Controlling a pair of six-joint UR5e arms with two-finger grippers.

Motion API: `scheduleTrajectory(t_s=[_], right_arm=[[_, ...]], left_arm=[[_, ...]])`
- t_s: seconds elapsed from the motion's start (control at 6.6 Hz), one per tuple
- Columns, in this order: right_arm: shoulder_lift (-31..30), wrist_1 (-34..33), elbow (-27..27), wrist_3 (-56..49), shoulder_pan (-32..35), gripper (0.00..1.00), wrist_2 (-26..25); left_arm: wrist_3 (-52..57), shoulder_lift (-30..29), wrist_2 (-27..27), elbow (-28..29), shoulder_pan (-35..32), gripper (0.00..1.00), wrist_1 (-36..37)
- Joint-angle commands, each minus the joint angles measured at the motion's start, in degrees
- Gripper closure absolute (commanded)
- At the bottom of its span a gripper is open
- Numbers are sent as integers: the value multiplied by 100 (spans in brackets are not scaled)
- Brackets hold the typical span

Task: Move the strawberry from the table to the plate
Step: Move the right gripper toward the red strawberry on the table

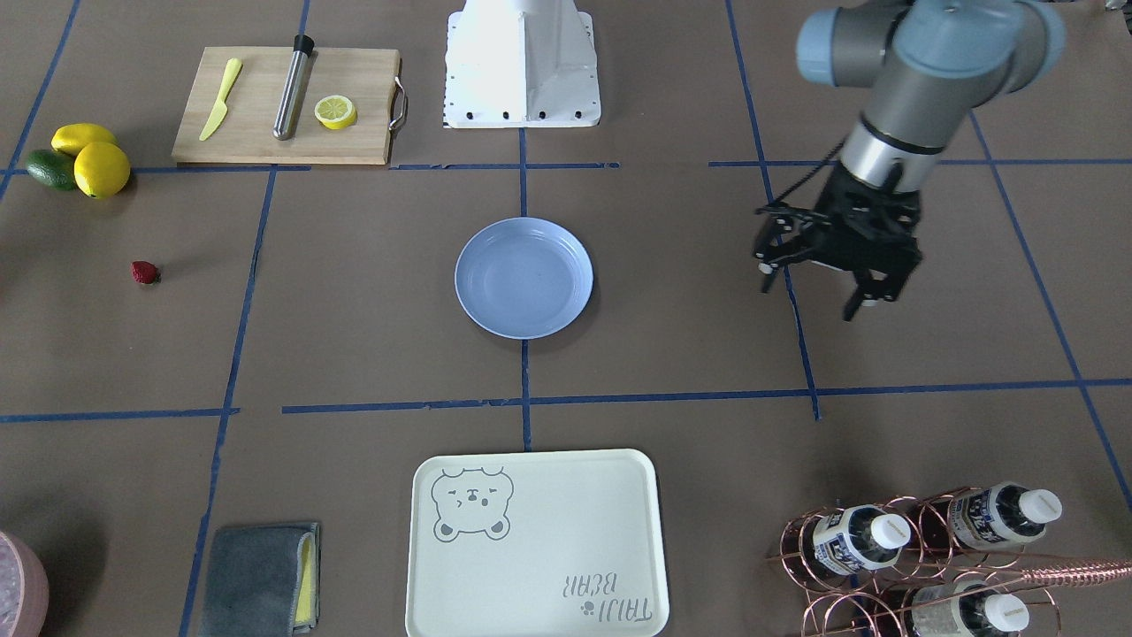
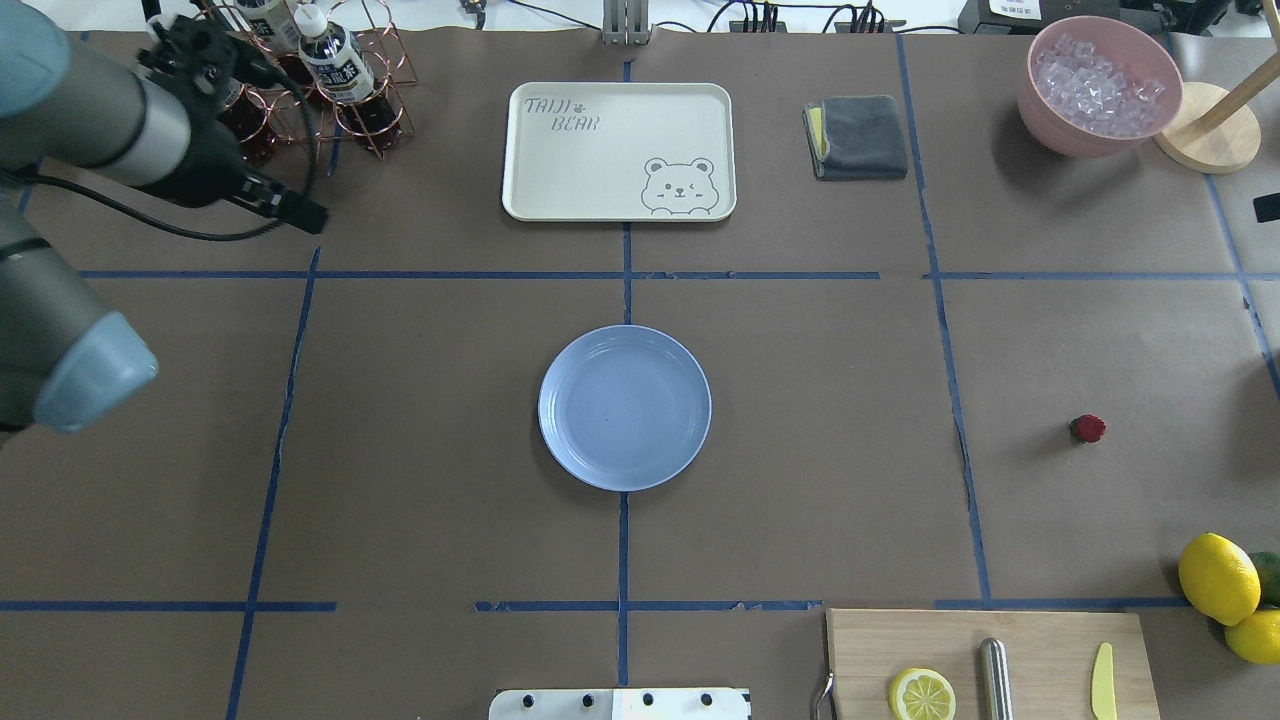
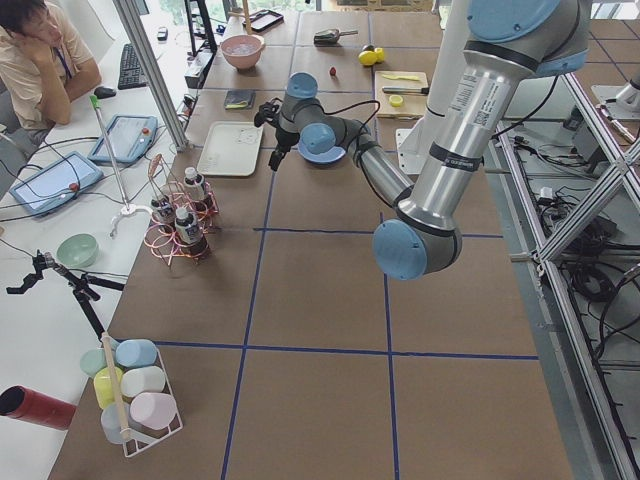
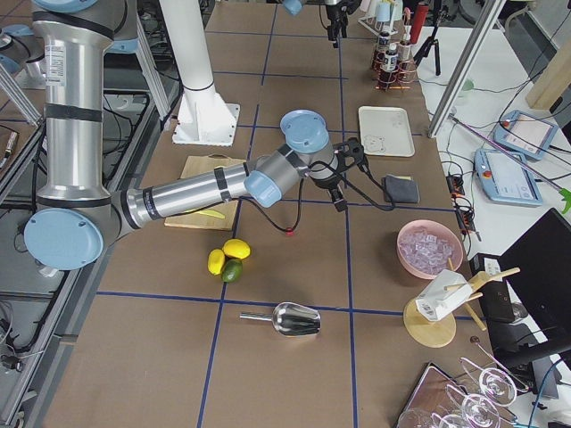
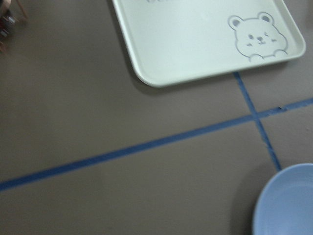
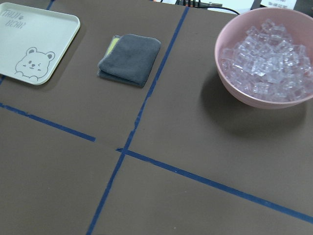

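The strawberry (image 1: 145, 272) (image 2: 1088, 428), small and dark red, lies on the brown table (image 2: 800, 400) on the robot's right side, short of the lemons. At the table's centre sits the light blue plate (image 1: 523, 277) (image 2: 624, 407), with nothing on it; its rim also shows in the left wrist view (image 5: 288, 205). My left gripper (image 1: 812, 287) hangs open and holds nothing above the table's left side, far from the strawberry. Only the exterior right view shows my right gripper (image 4: 343, 178), raised off to the side of the strawberry (image 4: 292, 234); I cannot tell whether it is open or shut.
A cutting board (image 2: 985, 665) with a lemon half, knife and metal tube lies near the base. Lemons and an avocado (image 1: 80, 159) sit beyond the strawberry. Along the far edge are a bear tray (image 2: 618, 150), grey cloth (image 2: 858, 137), ice bowl (image 2: 1100, 85) and bottle rack (image 1: 920, 557).
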Motion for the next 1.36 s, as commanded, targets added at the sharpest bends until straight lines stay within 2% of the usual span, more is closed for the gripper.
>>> scheduleTrajectory(t_s=[0.0,0.15,0.3,0.45,0.61,0.76,1.06,1.21], right_arm=[[374,-3,39,796,-804,0,-438],[375,-21,109,999,-1077,0,-553],[288,-21,196,1367,-1550,0,-850],[-87,22,345,1588,-2199,0,-1567],[-482,258,381,1964,-2849,0,-2400],[-912,974,234,2081,-3247,0,-2870],[-1030,1244,-170,2197,-3697,1,-3460],[-1127,1445,-346,2188,-3734,5,-3481]], left_arm=[[1997,770,-1294,476,-1979,0,550],[2308,931,-1281,896,-2483,0,1049],[2720,985,-1290,1327,-2897,0,1254],[3211,1403,-1299,1375,-3118,0,1283],[3225,1625,-1299,1349,-3121,0,1292],[3225,1618,-1290,1340,-3121,0,1292],[3234,1627,-1299,1314,-3121,0,1300],[3234,1627,-1307,1314,-3121,0,1300]])
